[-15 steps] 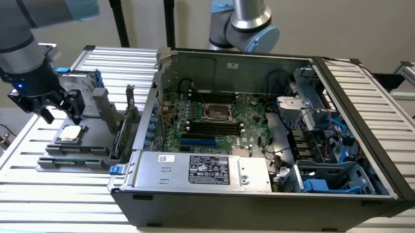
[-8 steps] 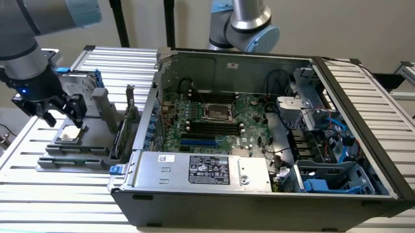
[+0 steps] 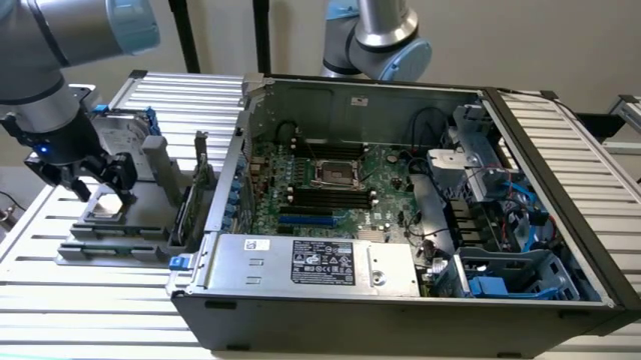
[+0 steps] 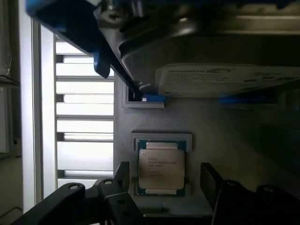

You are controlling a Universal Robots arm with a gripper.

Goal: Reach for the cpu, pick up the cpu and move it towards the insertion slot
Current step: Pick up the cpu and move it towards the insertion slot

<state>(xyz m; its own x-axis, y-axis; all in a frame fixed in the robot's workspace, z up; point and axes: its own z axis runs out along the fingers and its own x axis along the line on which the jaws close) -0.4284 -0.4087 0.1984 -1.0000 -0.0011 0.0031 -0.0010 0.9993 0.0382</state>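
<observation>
End effector (image 3: 100, 196) spread open over the cpu (image 4: 161, 165)
I see the cpu lying in the grey holder's (image 3: 110, 249) recess, a finger (image 4: 123, 174) each side, ungripped; the insertion slot (image 3: 335, 171) sits well apart, inside the open computer case (image 3: 401, 319).

The arm (image 3: 45, 90) is silver-grey tubing with pale blue joint caps (image 3: 130, 26). A small blue light (image 3: 42, 156) glows on its black wrist. The gripper (image 3: 100, 186) is black, its fingers (image 4: 119, 178) carrying round pivot pins (image 4: 72, 187).
</observation>
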